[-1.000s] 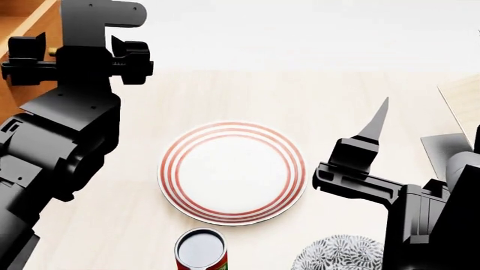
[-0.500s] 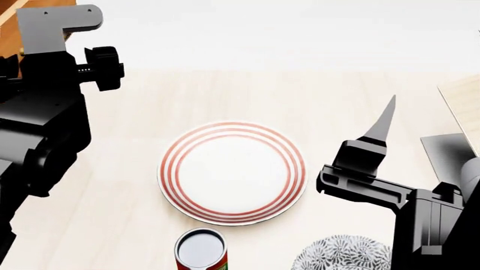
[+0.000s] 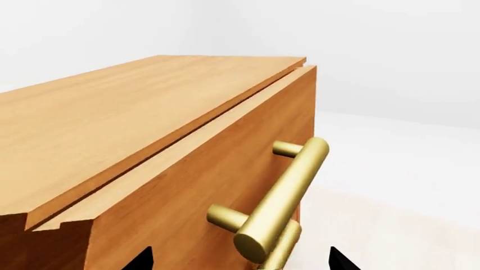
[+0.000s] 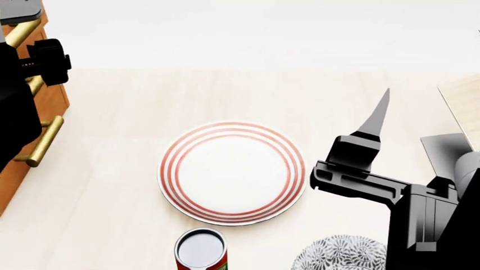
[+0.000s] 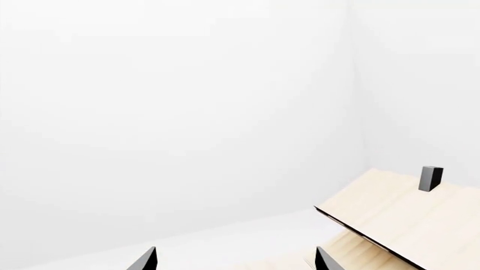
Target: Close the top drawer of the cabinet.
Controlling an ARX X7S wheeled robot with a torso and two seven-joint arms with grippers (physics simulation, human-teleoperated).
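In the left wrist view the orange-brown cabinet [image 3: 127, 107] fills the left and middle of the frame, with the top drawer [image 3: 195, 191] under its top board. The drawer front stands a narrow step out from the top's edge. The drawer's brass bar handle [image 3: 289, 191] lies between my left gripper's two dark fingertips [image 3: 143, 260]. My left gripper [image 3: 240, 261] is open and grips nothing. In the head view the cabinet [image 4: 54, 101] is at the far left edge, partly behind my left arm [image 4: 15, 107]. My right gripper [image 4: 379, 121] points up at the right, open and empty, as the right wrist view shows [image 5: 234, 260].
A red-ringed white plate [image 4: 232, 171] lies mid-table, with a red can [image 4: 201, 250] at the front and a patterned bowl [image 4: 338, 254] beside it. Pale plywood boards [image 4: 461, 101] stand at the right, also in the right wrist view [image 5: 397, 214]. A lower brass handle [image 4: 44, 142] sticks out of the cabinet front.
My left arm has moved left to the frame's edge, and the wooden drawer has gone back with it. The cabinet front with its brass handles now shows. The right arm has barely moved.
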